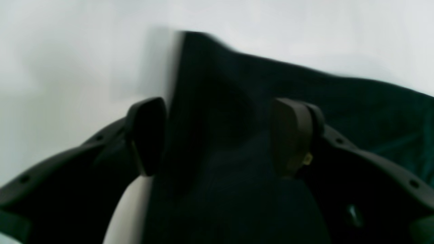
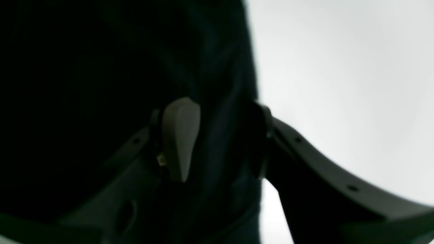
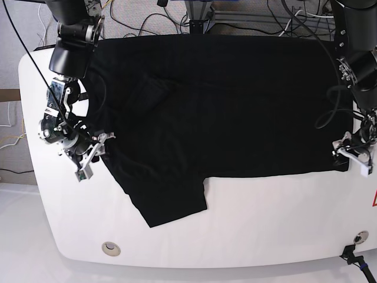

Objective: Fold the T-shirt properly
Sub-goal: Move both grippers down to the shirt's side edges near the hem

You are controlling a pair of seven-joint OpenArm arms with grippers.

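The black T-shirt (image 3: 224,106) lies spread flat on the white table (image 3: 265,224), plain side up, with one sleeve (image 3: 168,200) pointing to the front; the print is hidden. My left gripper (image 3: 346,154) is at the shirt's right front corner. In the left wrist view it (image 1: 218,135) is open, its jaws astride the cloth's corner (image 1: 237,84). My right gripper (image 3: 97,143) is at the shirt's left edge. In the right wrist view it (image 2: 220,140) is open, with the black cloth (image 2: 84,67) flat below its jaws.
Cables (image 3: 147,23) and a frame run along the table's back edge. A round hole (image 3: 110,248) sits near the front left corner. A red mark (image 3: 374,200) shows at the right edge. Bare white table lies in front of the shirt.
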